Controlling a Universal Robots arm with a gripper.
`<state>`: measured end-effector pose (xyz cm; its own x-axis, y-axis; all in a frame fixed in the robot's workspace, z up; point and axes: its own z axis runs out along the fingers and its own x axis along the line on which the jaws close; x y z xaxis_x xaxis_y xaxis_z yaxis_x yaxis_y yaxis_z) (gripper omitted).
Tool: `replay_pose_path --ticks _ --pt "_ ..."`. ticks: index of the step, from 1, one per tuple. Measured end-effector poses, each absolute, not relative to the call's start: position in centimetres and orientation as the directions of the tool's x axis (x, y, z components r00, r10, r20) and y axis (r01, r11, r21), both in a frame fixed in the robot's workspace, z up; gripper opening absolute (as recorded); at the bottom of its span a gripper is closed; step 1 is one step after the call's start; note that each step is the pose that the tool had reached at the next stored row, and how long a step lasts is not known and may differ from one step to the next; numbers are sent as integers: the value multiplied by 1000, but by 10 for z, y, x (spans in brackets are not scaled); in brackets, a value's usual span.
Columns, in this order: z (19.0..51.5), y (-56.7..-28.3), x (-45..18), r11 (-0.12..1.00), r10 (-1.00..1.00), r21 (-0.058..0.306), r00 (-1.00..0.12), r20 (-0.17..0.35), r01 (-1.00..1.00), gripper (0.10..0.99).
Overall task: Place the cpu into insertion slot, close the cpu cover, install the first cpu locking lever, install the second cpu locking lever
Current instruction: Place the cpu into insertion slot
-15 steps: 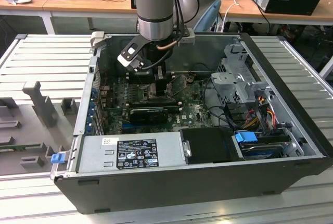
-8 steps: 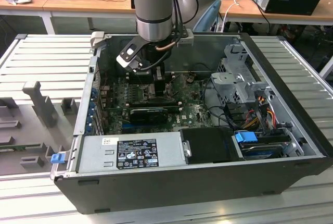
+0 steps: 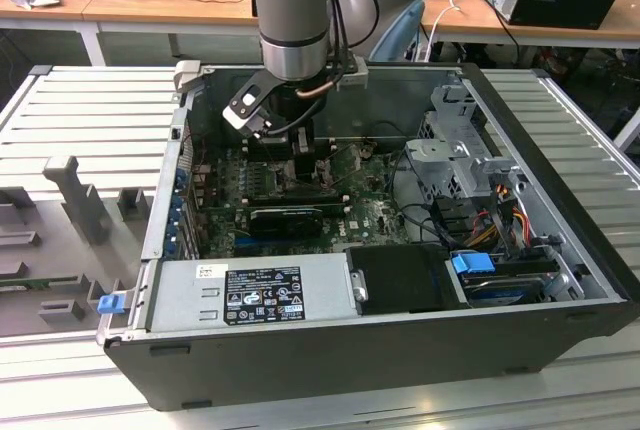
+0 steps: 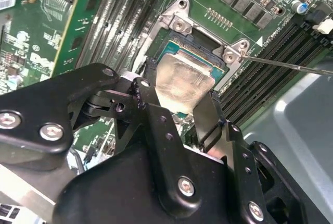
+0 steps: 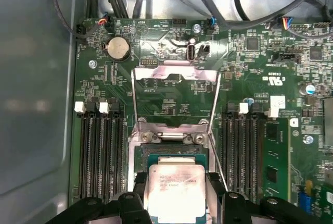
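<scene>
My gripper (image 3: 290,142) reaches down into the open computer case, over the green board. It is shut on the cpu (image 5: 176,188), a flat square chip with a silver-grey top, pinched on two opposite edges by the black fingers (image 5: 214,183). In the second wrist view the cpu (image 4: 183,81) hangs just over the insertion slot (image 4: 183,40), and I cannot tell whether they touch. The black-rimmed insertion slot (image 5: 171,152) lies partly under the chip. The cpu cover (image 5: 176,74) stands swung open beyond the slot. A thin locking lever (image 4: 291,65) sticks out beside it.
Long black memory slots (image 5: 101,151) flank the socket on both sides. A coin battery (image 5: 118,48) and cable bundles (image 5: 208,0) sit beyond the cover. In the exterior view a black graphics card (image 3: 285,218), the power supply (image 3: 250,295) and a drive cage (image 3: 460,155) crowd the case.
</scene>
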<state>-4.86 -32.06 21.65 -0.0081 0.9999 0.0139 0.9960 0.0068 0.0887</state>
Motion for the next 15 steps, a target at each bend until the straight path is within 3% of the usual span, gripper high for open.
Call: replay_pose_path --ticks 15 --pt "204 -317 -48 -22 1000 87 21 14 996 525"
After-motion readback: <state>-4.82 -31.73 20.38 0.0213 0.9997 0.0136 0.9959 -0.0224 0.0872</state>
